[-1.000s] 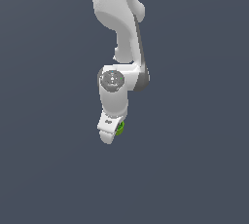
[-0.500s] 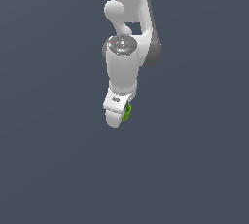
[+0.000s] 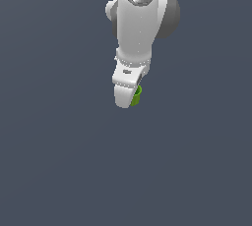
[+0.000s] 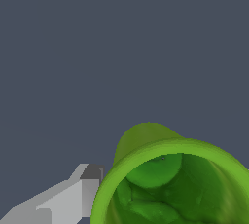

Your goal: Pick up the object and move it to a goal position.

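Note:
The object is a small bright green hollow cylinder [image 3: 136, 96] that peeks out beside the tip of my white gripper [image 3: 127, 97] in the exterior view. The gripper hangs from the white arm near the upper middle of that view and is shut on the object, holding it above the grey floor. In the wrist view the object [image 4: 170, 179] fills the near corner, with its darker green inside showing, and one grey finger [image 4: 73, 196] lies against its rim. The other finger is hidden.
A plain dark grey surface [image 3: 59, 161] spreads all around under the arm. No goal marker shows in either view.
The arm has risen and swung towards the camera, so the gripper and the green object it holds now appear larger and higher in the exterior view.

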`<state>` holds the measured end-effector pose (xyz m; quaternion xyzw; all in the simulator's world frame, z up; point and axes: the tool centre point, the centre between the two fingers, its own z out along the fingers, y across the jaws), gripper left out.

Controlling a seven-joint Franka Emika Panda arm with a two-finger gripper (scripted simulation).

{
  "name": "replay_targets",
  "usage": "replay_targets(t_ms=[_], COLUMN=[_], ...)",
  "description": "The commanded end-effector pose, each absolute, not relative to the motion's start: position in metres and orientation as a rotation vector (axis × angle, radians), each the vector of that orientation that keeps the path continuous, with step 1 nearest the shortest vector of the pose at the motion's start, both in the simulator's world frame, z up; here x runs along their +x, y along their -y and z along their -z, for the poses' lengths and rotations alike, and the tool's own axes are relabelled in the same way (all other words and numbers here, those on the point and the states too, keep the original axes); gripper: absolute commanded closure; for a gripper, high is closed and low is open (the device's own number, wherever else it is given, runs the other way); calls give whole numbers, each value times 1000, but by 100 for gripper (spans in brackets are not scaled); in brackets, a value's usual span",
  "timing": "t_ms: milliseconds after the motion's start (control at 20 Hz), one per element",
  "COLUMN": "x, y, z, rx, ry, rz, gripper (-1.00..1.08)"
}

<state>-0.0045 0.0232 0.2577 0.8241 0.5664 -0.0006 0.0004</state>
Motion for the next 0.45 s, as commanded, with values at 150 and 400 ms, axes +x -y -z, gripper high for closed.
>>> replay_targets(t_ms=[150, 400], x=[-10, -11], y=[-31, -34], z=[-286, -293], rx=[2590, 2590], ry=[-1778, -1778], rz=[0, 0], gripper=[108, 108])
